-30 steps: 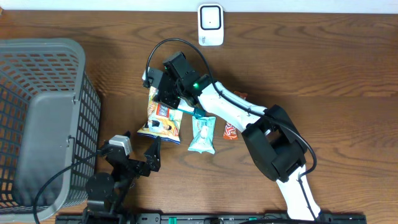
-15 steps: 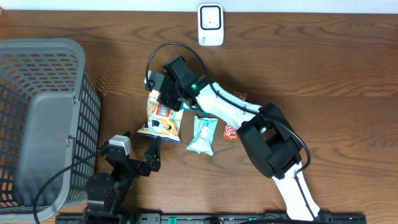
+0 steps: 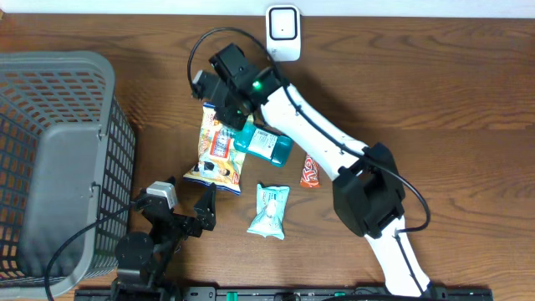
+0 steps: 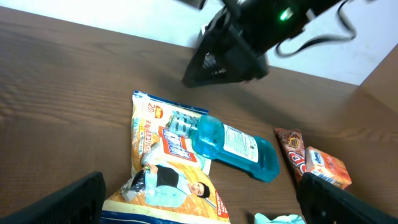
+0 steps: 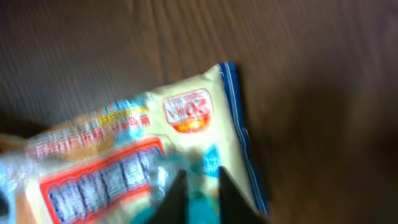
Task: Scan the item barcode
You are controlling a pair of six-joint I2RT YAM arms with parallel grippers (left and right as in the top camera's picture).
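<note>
Jaws of the left end effector (image 3: pixel 191 195) stand wide apart, holding nothing. Just beyond it on the tabletop (image 3: pixel 435 100) lie a teal packet (image 3: pixel 269 211) and a red bar (image 3: pixel 310 172). Nearer still, the snack bag (image 3: pixel 219 155) lies flat, with the blue bottle (image 3: pixel 266 145) on its side, neck end overlapping the bag's edge. The right end effector (image 5: pixel 201 180) hangs over the bag's far end, its jaws nearly together with teal showing in the gap; I cannot tell whether it is clamped on anything. The scanner (image 3: pixel 283 33) stands at the far edge.
</note>
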